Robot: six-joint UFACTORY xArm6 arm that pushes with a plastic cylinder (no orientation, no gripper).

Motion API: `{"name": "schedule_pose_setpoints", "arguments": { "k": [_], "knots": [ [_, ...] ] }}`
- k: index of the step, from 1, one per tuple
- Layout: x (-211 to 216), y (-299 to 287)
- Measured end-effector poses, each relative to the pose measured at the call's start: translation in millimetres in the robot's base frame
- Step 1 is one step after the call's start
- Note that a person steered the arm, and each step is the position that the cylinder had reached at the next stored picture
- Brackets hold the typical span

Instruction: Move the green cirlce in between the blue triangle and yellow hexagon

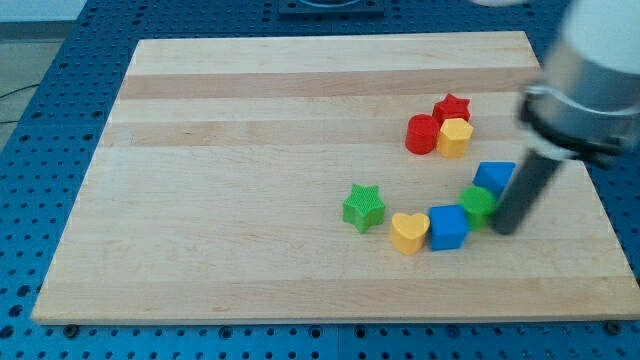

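My tip point(505, 229) rests on the tabletop point(250, 150) just right of the green circle point(477, 203), which sits between the blue triangle point(494, 177) and a blue cube point(448, 227). The yellow hexagon point(455, 137) lies farther back, touching a red cylinder point(422, 134) and red star point(452, 107). There is no gripper. A yellow heart point(409, 232) and green star point(364, 207) lie left.

One camera is looking down at an angle from the near side, taking in the whole counter point(250, 150).
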State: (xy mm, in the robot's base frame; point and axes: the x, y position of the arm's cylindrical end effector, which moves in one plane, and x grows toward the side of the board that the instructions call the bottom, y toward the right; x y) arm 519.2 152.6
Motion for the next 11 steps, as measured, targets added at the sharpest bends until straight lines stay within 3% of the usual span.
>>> {"name": "schedule_pose_setpoints", "arguments": {
  "k": [1, 3, 4, 5, 6, 7, 8, 9, 10, 11],
  "knots": [
    [-49.0, -36.2],
    [-2.3, -44.9],
    [-20.4, -94.2],
    [-70.7, -101.8],
    [-76.5, -87.9],
    [-39.8, -95.6],
    [-45.8, -73.7],
    [-80.4, -56.8],
    [-83.1, -9.1],
    [-83.2, -3.1]
  ]
}}
